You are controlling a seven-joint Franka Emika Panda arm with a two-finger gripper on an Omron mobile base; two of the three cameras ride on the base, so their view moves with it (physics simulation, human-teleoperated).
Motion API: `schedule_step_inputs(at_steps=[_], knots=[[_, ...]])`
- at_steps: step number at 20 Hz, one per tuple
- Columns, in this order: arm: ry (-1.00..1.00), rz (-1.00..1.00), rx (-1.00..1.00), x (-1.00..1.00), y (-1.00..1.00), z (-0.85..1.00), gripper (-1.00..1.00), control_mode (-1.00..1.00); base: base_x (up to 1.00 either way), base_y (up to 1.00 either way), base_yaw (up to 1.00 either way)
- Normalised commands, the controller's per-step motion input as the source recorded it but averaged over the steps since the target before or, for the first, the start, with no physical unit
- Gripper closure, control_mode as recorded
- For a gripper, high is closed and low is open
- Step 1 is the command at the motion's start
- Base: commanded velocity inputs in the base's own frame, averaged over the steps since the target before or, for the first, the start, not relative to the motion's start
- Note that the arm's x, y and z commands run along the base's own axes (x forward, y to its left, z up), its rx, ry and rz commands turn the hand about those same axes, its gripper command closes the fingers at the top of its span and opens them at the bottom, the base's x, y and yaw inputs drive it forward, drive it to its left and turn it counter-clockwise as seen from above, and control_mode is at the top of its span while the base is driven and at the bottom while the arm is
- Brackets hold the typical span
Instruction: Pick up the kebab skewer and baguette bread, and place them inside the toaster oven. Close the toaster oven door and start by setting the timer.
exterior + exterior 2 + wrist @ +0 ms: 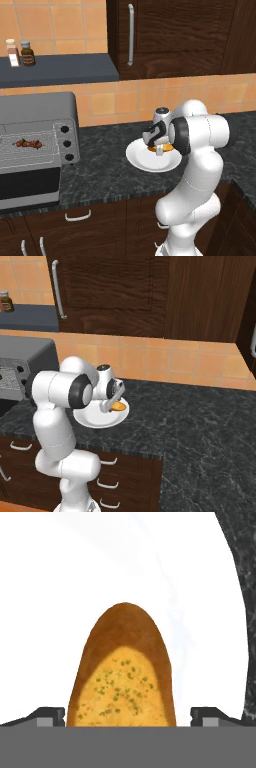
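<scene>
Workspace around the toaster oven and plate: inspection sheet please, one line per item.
Surface: dark speckled stone counter, over dark wood drawers.
Job's things: kebab skewer lies on the wire rack inside the toaster oven; toaster oven door is open, folded down. Baguette bread lies on the white plate.
Clutter: two spice jars on the wall shelf.
Grippers: gripper low over the plate, jaws apart, one fingertip on each side of the baguette bread; no contact visible.
Cables: nothing seen.
Surroundings: orange tile backsplash, dark wood wall cabinets with a metal handle.
</scene>
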Motion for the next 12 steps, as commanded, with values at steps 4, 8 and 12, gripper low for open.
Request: schedule_step_inputs(at_steps=[4, 8, 12], knots=[[0.00, 0.00, 0.00, 0.15, -0.01, -0.19, -1.00, -1.00, 0.00, 0.00, 0.00], [0.00, 0.00, 0.00, 0.07, 0.00, -0.28, 1.00, -1.00, 0.00, 0.00, 0.00], [0.00, 0.00, 0.00, 0.00, -0.01, -0.45, 1.00, -1.00, 0.00, 0.00, 0.00]])
